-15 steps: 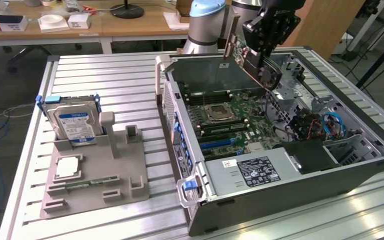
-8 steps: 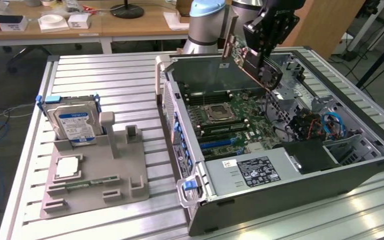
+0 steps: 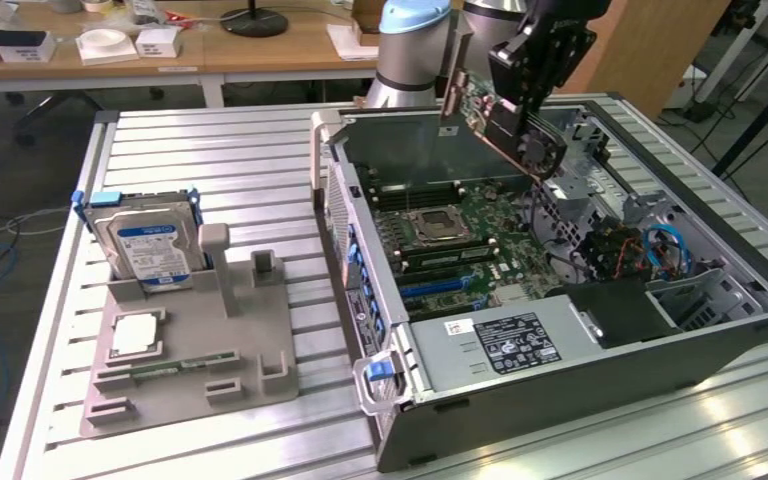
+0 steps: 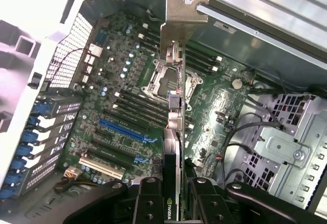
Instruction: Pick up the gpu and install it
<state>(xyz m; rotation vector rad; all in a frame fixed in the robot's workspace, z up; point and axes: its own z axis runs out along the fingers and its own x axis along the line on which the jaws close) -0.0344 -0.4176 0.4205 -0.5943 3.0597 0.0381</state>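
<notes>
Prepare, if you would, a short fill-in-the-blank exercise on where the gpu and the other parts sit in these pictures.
1. The gripper holds the gpu ___ the open computer case, not seated in any slot.
2. The blue-labelled hard drive stands upright in the grey holder, on the exterior view's ___ of the case.
3. In the wrist view, the end of the gpu farthest from the gripper carries its silver metal ___.

Missing words: above; left; bracket

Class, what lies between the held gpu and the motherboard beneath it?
Only open air: in the exterior view the gpu, gripped by the hand, hangs clear above the motherboard.
</notes>
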